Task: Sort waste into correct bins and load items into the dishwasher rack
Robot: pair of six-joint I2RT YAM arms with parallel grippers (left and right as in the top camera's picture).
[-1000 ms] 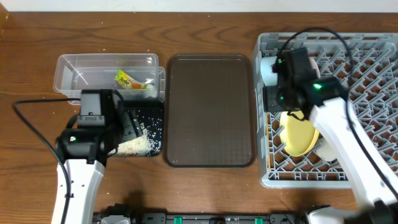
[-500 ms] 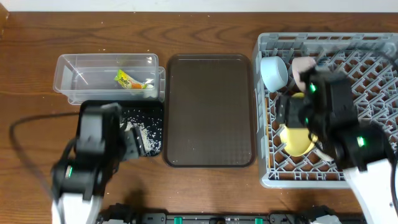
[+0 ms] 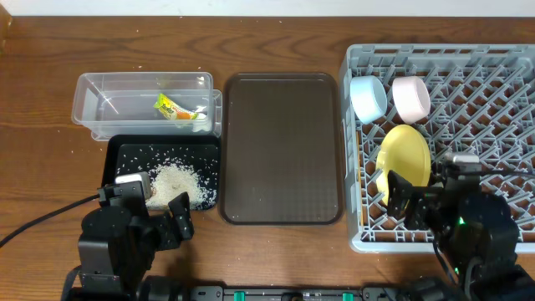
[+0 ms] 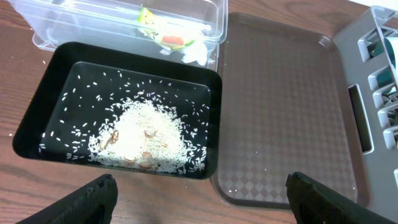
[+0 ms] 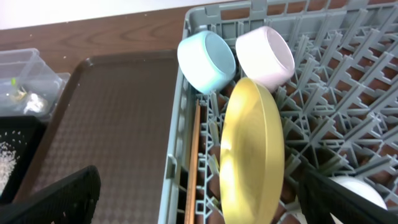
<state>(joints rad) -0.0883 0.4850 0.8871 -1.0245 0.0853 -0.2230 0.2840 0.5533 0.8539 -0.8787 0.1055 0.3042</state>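
Note:
The grey dishwasher rack (image 3: 501, 75) holds the yellow plate (image 3: 405, 155) on edge, the light-blue bowl (image 3: 368, 96) and the pale cup (image 3: 411, 98). In the right wrist view the chopsticks (image 5: 194, 155) lie along the rack's left wall, and a white bowl (image 5: 357, 193) shows at lower right. The green-yellow wrapper (image 3: 167, 107) lies in the clear tub (image 3: 92, 92). Rice (image 3: 175, 184) is piled in the black tray (image 3: 113, 159). My left gripper (image 3: 155, 201) is open and empty at the tray's near edge. My right gripper (image 3: 426, 188) is open and empty over the rack's near left part.
The dark-brown serving tray (image 3: 280, 150) lies bare between the black tray and the rack. A few rice grains are scattered on the black tray's floor. Bare wood table (image 3: 33, 125) shows to the left and behind the tub.
Both arms have drawn back toward the table's near edge. The right gripper has left the bowl and cup area of the rack, and the left gripper has risen a little over the black tray.

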